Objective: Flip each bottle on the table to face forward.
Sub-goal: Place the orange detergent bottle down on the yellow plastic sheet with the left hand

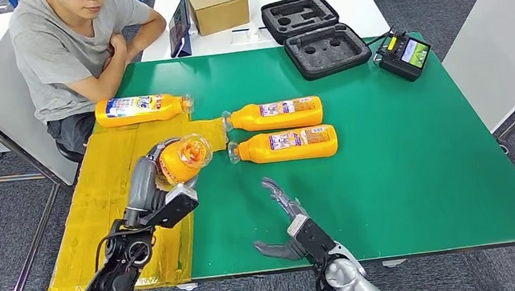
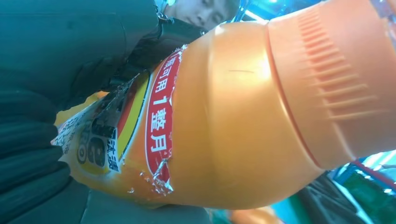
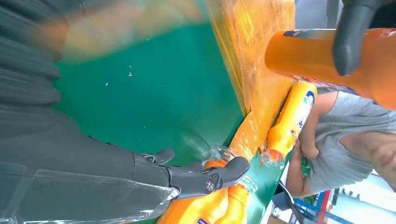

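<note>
My left hand [image 1: 151, 180] grips an orange bottle [image 1: 184, 158], lifted above the table's left side with its clear cap end pointing up toward me; its torn label and orange body [image 2: 224, 121] show close in the left wrist view. Three more orange bottles lie on their sides: one [image 1: 141, 108] on the yellow sheet near the person, two [image 1: 276, 114] [image 1: 287, 144] side by side on the green mat, caps pointing left. My right hand [image 1: 284, 218] hovers open over the green mat near the front edge, fingers [image 3: 205, 179] spread, empty. In the right wrist view the held bottle [image 3: 303, 58] shows too.
A person in a grey shirt [image 1: 67, 43] sits at the table's far left corner. At the back stand a cardboard box [image 1: 217, 4], an open black foam case [image 1: 314, 35] and a small controller with screen [image 1: 404, 54]. The yellow sheet [image 1: 102, 205] covers the table's left strip.
</note>
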Available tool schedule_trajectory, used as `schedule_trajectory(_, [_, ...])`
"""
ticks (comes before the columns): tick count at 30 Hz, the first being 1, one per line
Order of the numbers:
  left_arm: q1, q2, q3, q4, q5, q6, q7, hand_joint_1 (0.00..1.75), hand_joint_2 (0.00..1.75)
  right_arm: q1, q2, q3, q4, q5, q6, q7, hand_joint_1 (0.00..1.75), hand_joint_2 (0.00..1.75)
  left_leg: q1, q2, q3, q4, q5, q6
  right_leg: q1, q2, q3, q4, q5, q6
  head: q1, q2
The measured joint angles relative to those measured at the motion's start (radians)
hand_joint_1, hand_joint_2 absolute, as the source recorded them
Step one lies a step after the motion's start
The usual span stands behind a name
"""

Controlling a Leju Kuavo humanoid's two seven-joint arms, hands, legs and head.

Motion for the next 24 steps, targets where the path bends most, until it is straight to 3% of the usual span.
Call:
schedule_trajectory(12, [-0.057,0.109,-0.016,0.117,-0.381,0.074,0.225,1.75,1.75,0.012,0.000,-0.012,-0.004,-0.046,0.033,0.000,0.00,1.75,0.001,0.000,0.000,0.000,0.000,0.000,0.001,0.001,-0.001,0.000,0.000,0.000,0.000,0.000])
schedule_trajectory(24, [-0.075,0.170,-0.032,0.195,-0.512,0.055,0.349,1.75,1.75,0.010,0.000,-0.013,-0.004,-0.056,0.042,0.000,0.00,1.75,0.000,0.000,-0.001,0.000,0.000,0.000,0.000,0.000,-0.001,0.000,0.000,0.000,0.000,0.000])
